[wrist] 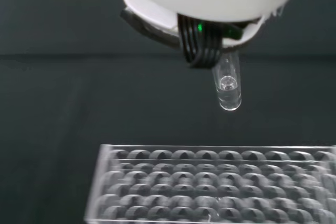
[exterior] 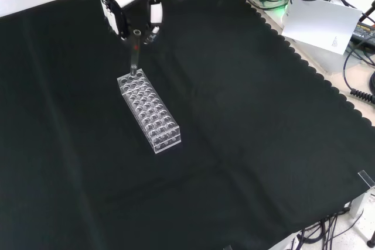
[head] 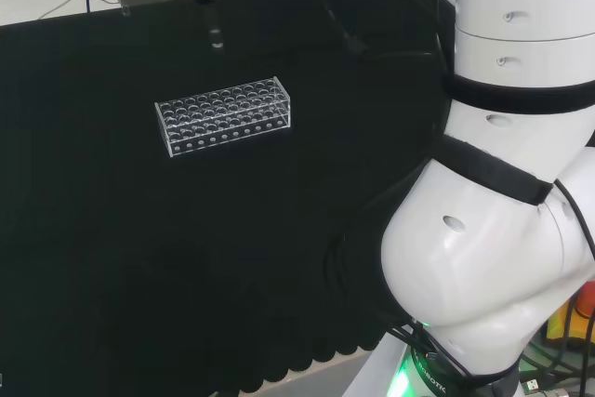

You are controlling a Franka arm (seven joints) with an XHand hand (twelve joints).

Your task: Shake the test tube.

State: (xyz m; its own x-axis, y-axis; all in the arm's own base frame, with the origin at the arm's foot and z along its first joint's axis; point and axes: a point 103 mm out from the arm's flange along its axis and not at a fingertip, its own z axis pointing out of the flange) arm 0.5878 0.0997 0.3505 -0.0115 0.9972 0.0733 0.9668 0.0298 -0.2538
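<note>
The rounded bottom of the test tube (wrist: 229, 88) is hanging in view of the wrist camera, and under it the clear plastic rack (wrist: 215, 182) is lying on the black cloth (exterior: 246, 144). The hand (exterior: 133, 5) is hovering above the far end of the rack in the front view, and its fingers are curling around the upper part of the tube, which is pointing straight down with its tip well clear of the rack, not touching it. The tube is looking clear, and I cannot tell if any liquid is inside; perhaps a little is sitting at the bottom. The holes of the rack that I can see are all standing empty. I think the danger is the rack below: if the hand is sinking while shaking the tube, the glass may be knocking against the rack edge and cracking, or pushing the light rack over the cloth. The smooth tube may also be slipping out of the fingers during fast swings.
</note>
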